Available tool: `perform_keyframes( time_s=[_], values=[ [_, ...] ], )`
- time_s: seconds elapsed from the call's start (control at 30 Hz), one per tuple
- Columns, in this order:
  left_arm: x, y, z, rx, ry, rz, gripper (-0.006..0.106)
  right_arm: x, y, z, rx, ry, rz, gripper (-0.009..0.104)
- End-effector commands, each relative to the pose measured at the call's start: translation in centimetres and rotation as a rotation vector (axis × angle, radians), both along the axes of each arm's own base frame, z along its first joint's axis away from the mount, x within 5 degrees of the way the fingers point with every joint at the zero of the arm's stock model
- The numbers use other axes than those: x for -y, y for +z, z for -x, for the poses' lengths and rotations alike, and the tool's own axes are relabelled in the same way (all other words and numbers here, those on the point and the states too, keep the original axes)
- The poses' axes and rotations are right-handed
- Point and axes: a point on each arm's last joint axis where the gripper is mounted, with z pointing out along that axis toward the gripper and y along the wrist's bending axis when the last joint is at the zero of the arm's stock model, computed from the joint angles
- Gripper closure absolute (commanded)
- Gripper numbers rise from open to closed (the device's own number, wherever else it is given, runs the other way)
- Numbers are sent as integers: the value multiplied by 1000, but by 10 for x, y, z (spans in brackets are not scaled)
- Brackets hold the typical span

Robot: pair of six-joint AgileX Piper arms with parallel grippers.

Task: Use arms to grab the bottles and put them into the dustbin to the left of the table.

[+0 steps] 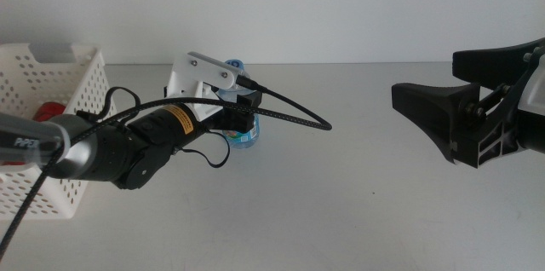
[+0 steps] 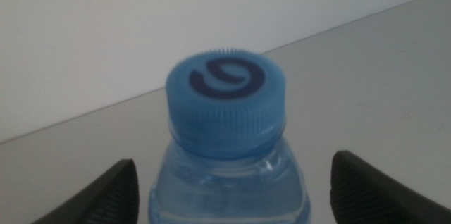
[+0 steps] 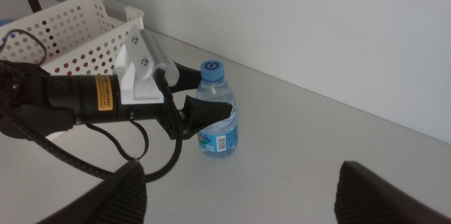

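A small clear water bottle [image 1: 247, 138] with a blue cap [image 2: 227, 104] stands upright on the table [image 1: 358, 203], left of centre. My left gripper [image 1: 242, 116] is open, with one jaw on each side of the bottle just below the cap and small gaps showing in the left wrist view [image 2: 232, 162]. The right wrist view shows the same bottle [image 3: 219, 122] between those jaws. My right gripper [image 1: 451, 124] is open and empty, hovering at the right. The white dustbin [image 1: 60, 71] stands at the left with something red [image 1: 49, 111] inside. The tea bottle is out of view.
The left arm's black cable [image 1: 294, 118] loops over the table to the right of the bottle. The dustbin [image 3: 77, 13] sits close behind the left arm. A pale wall runs along the table's far edge.
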Motion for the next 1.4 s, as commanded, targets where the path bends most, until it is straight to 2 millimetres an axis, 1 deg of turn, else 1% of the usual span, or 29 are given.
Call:
perform_keyframes(
  time_s=[0.0,0.2,0.3,0.33,0.4,0.5,0.57,0.67,0.73,0.83,0.9,1.0,1.03,1.1,1.17,1.27,1.33,1.37],
  values=[
    [5,20,-9,132,-10,101,8,1,19,1,102,-1,-52,24],
    [9,-5,-19,116,-15,126,8,1,19,1,102,-1,-52,24],
    [10,-12,-23,97,-8,128,13,1,19,1,102,-1,-52,24],
    [10,-12,-24,94,-7,133,18,1,19,1,102,-1,-52,24],
    [11,-13,-24,93,-16,132,32,1,19,1,102,-1,-52,24],
    [13,-2,-20,107,-61,102,59,1,19,1,102,-1,-52,24],
    [12,12,-18,94,-54,76,73,1,19,1,102,-1,-52,24],
    [5,36,-13,62,4,64,85,1,19,1,102,-1,-52,24],
    [-1,56,-7,53,43,70,88,1,19,1,102,-1,-52,24],
    [-8,86,5,48,74,63,88,1,19,1,102,-1,-52,24],
    [-16,109,14,8,117,58,88,1,19,1,102,-1,-52,24],
    [-43,150,26,-87,235,-27,88,1,19,1,102,-1,-52,24],
    [-54,162,30,-132,281,-85,88,1,19,1,102,-1,-52,24],
    [-73,188,34,-162,339,-165,90,1,19,1,102,-1,-52,24],
    [-97,209,38,-208,391,-218,92,1,19,1,102,-1,-52,24],
    [-133,230,42,-261,434,-289,98,1,19,1,102,-1,-52,24],
    [-154,240,45,-290,456,-320,102,1,19,1,102,-1,-52,24],
    [-162,243,47,-308,463,-326,102,1,19,1,102,-1,-52,24]
  ],
)
